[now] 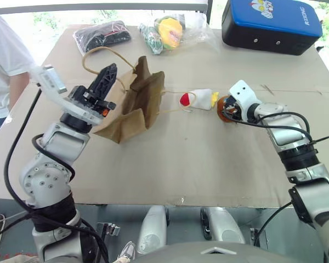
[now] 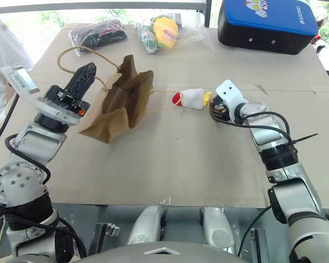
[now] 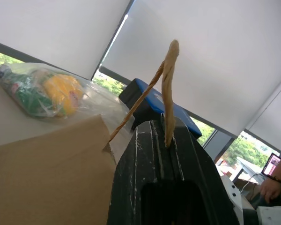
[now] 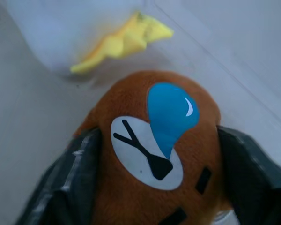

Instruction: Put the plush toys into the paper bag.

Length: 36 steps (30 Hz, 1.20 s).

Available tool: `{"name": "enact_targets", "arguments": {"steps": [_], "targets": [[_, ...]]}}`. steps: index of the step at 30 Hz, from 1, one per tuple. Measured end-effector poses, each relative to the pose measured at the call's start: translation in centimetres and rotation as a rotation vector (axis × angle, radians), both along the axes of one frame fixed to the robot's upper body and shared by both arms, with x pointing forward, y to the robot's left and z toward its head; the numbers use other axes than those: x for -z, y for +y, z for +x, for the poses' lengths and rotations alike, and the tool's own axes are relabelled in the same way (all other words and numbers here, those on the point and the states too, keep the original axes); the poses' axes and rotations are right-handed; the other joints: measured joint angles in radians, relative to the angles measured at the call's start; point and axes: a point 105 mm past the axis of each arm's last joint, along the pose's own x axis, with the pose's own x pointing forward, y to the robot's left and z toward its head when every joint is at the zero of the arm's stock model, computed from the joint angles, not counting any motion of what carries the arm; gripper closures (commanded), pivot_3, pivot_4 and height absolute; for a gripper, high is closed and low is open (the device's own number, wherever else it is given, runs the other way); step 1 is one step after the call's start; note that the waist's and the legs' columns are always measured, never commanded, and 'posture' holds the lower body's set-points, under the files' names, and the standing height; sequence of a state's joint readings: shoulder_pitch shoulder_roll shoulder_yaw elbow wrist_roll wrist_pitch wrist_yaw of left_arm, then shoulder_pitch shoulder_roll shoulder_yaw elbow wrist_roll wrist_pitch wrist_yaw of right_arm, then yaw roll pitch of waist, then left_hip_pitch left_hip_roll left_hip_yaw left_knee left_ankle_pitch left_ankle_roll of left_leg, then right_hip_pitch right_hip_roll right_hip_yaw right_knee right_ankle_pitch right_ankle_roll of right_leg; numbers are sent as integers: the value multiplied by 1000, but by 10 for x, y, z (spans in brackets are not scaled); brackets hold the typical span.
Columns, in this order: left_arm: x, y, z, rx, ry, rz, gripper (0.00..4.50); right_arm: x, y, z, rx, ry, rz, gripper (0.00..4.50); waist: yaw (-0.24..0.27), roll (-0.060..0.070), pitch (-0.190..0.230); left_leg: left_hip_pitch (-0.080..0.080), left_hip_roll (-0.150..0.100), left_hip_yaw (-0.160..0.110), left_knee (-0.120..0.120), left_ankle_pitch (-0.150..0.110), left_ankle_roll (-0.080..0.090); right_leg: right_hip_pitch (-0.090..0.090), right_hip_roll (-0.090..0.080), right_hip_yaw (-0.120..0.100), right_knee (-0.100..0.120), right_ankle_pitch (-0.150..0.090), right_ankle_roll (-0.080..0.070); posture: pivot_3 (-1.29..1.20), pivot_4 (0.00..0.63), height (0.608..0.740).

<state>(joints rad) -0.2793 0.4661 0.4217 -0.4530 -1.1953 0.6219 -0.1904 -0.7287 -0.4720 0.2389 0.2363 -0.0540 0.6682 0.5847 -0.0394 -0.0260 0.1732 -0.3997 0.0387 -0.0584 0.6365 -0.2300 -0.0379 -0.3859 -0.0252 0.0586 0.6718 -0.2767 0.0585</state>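
Two plush toys, one paper bag (image 1: 134, 104) with two loop handles. Bag lies on its side on the cardboard-covered table (image 1: 197, 164), long axis running away from the robot, mouth toward the white toy (image 1: 199, 99) just right of it (red end nearest the bag, yellow tuft pointing right). Left gripper (image 1: 105, 82) is pinched closed on one handle (image 3: 167, 89), raised. Brown bear head (image 4: 154, 150) sits between the right gripper (image 1: 226, 109) fingers, right of the white toy; grip not confirmed.

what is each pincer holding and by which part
The left pincer is shut on a twisted loop handle of the paper bag. The right pincer flanks the brown bear head by its sides.
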Motion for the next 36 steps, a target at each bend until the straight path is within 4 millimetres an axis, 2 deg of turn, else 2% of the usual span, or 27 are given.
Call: {"name": "enact_targets", "arguments": {"steps": [3, 4, 7, 10, 12, 14, 15, 19, 23, 25, 29, 32, 33, 35, 36], "targets": [[-1, -1, 0, 3, -5, -5, 4500, -4, -3, -3, -9, -28, 11, 4183, 5, 0, 0, 0, 0, 0, 0, 0, 0, 0, 0, 0, 0, 0, 0, 0, 150, 740], [-1, -1, -1, 8, -7, -7, 4500, -9, -7, -8, -13, -39, 47, 4423, 8, 0, 1, -1, -1, 0, 1, 0, 0, 0, -1, -1, 0, 0, 0, 0, 150, 740], [-1, -4, -1, 24, -6, -16, 4500, -37, -8, -22, -72, -99, 174, 4475, 9, 2, 3, -2, -1, 0, 1, 0, 0, 0, -1, -1, 0, 0, 0, 0, 150, 740], [1, -12, -1, 64, 0, -11, 4500, -105, 13, -37, -199, -254, 334, 4475, -5, 3, 3, -1, 0, -1, 0, 0, 0, -1, 1, 0, 0, 0, 0, 0, 150, 740], [0, -16, -1, 81, -5, -12, 4500, -140, 33, -46, -295, -337, 363, 4475, -6, 3, 3, 0, 1, -1, -1, 0, 0, -1, 2, 0, 1, 0, 0, 0, 150, 740], [0, -17, 0, 92, -5, -14, 4500, -154, 56, -51, -380, -366, 347, 4475, -6, 3, 4, 1, 1, -1, -1, 0, 0, -1, 2, -1, 1, 0, 0, 0, 150, 740], [1, -20, 1, 104, -3, -19, 4500, -158, 80, -54, -456, -359, 339, 4475, -4, 3, 4, 0, 1, -1, -1, 0, 0, -1, 2, 0, 0, 0, 0, 0, 150, 740], [3, -22, 4, 119, 3, -25, 4500, -142, 121, -53, -566, -272, 281, 4475, 0, 3, 4, -1, 1, -1, -1, 0, 0, -1, 1, -1, -1, 0, 0, 0, 150, 740], [1, -24, 5, 120, -11, -26, 4500, -106, 156, -38, -634, -179, 137, 4475, 1, 3, 4, -2, 0, -1, -1, 0, 0, -1, 1, -2, -2, 0, 0, 0, 150, 740], [2, -26, 5, 121, -14, -24, 4500, -91, 175, -38, -696, -128, 89, 4475, 0, 3, 4, -2, 1, -2, -1, 0, 0, -1, 1, -2, -2, 0, 0, 0, 150, 740], [6, -29, 4, 113, -10, -19, 4500, -77, 203, -40, -810, -77, 16, 2984, -4, 3, 4, -2, 1, -2, -3, 0, 0, -2, 1, -2, -2, 0, 0, 0, 150, 740], [8, -24, -2, 88, -15, -17, 4500, -73, 205, -42, -846, -60, 10, 1502, 1, 3, 4, -4, 1, -2, -3, 0, 0, -2, 0, -3, -4, 0, 0, 0, 150, 740], [11, -18, -3, 64, -6, -21, 4500, -75, 203, -42, -853, -47, 32, 1174, 2, 3, 4, -4, 1, -2, -3, 0, 0, -3, 0, -3, -4, 0, 0, 0, 150, 740], [15, -11, -4, 36, 5, -27, 4500, -85, 198, -45, -864, -39, 79, 1174, 3, 3, 4, -6, 0, -3, -2, 0, 0, -4, -1, -5, -5, 0, 0, 0, 150, 740], [17, -6, -5, 13, 12, -30, 4500, -96, 193, -47, -869, -56, 111, 1174, 5, 3, 4, -10, 0, -5, -1, 0, 0, -7, -1, -6, -4, 0, 0, 0, 150, 740]]}}
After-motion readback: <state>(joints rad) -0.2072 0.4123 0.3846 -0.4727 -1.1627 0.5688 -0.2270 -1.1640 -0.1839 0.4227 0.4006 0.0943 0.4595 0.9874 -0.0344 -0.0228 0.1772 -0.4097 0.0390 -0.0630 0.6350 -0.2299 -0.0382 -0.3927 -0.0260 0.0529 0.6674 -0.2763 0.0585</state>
